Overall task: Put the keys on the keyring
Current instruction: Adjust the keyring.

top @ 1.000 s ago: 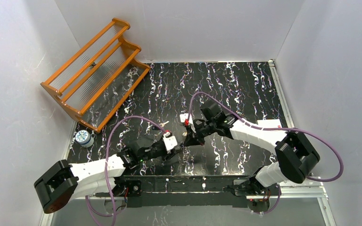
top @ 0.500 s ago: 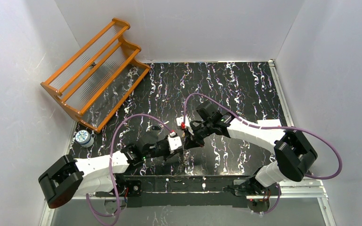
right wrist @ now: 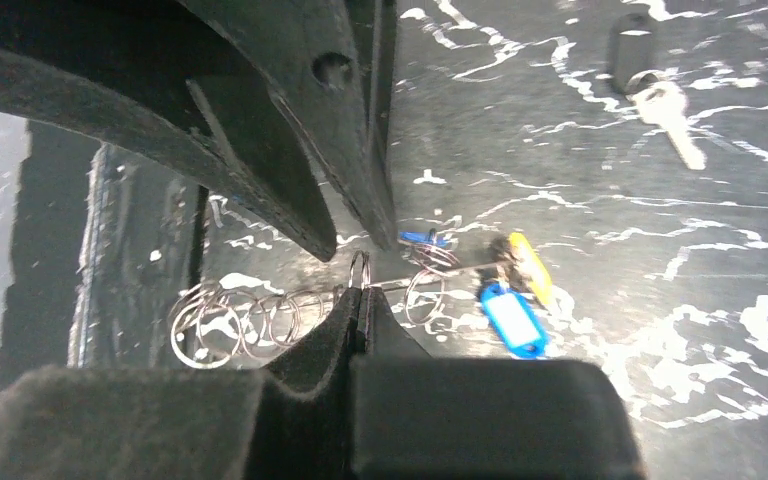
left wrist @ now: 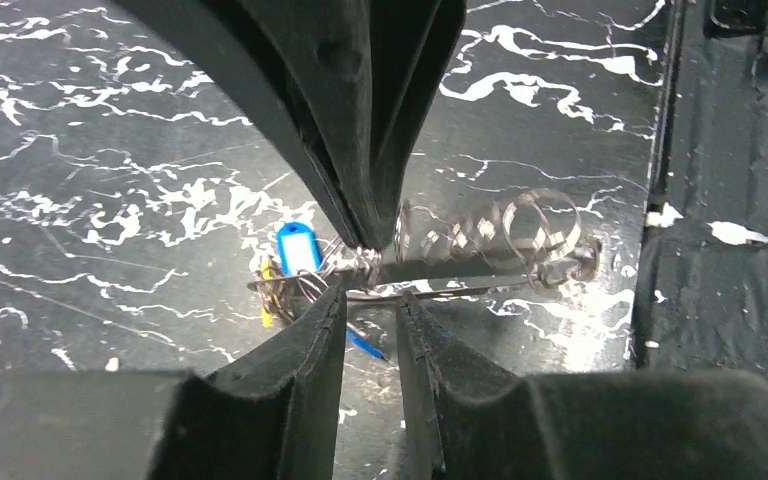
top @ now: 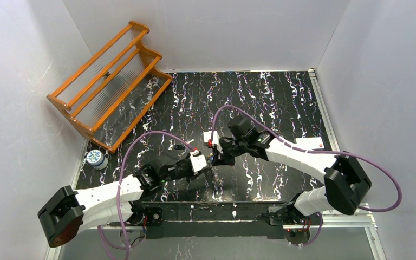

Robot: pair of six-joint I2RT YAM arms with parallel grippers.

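Left wrist: R gripper [left wrist: 367, 245] pinched shut on keyring [left wrist: 520, 235]; L gripper [left wrist: 370, 305] slightly spread, tips opposite; keyring runs right, keys [left wrist: 298, 252] lie left.

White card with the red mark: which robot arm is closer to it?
Right. The right arm runs right beside the white card; the left arm is far off on the other side.

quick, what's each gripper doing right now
left gripper: jaws a little apart, straddling the chain of rings; no clear grip.
right gripper: shut on one ring of that chain.
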